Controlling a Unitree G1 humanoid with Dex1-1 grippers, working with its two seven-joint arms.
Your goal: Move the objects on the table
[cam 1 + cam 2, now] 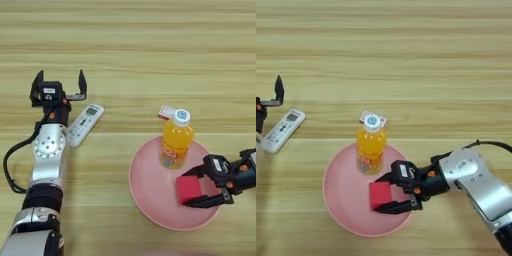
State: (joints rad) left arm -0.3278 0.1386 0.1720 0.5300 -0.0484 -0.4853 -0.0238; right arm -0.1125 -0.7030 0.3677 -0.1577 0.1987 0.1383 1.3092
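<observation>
The cube [379,195] is pinched by the right hand [387,194] over the pink plate [338,200], beside a juice bottle [370,145]. The left hand [59,84] is held spread above the remote [84,124] on the counter [150,50]. The box [166,111] is seen behind the bottle.

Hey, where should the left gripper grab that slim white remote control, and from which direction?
Probably across the narrow middle of the slim white remote control, from straight above. It lies flat on the wooden table, angled diagonally, so the open left gripper just beyond it should turn to span its short width.
</observation>
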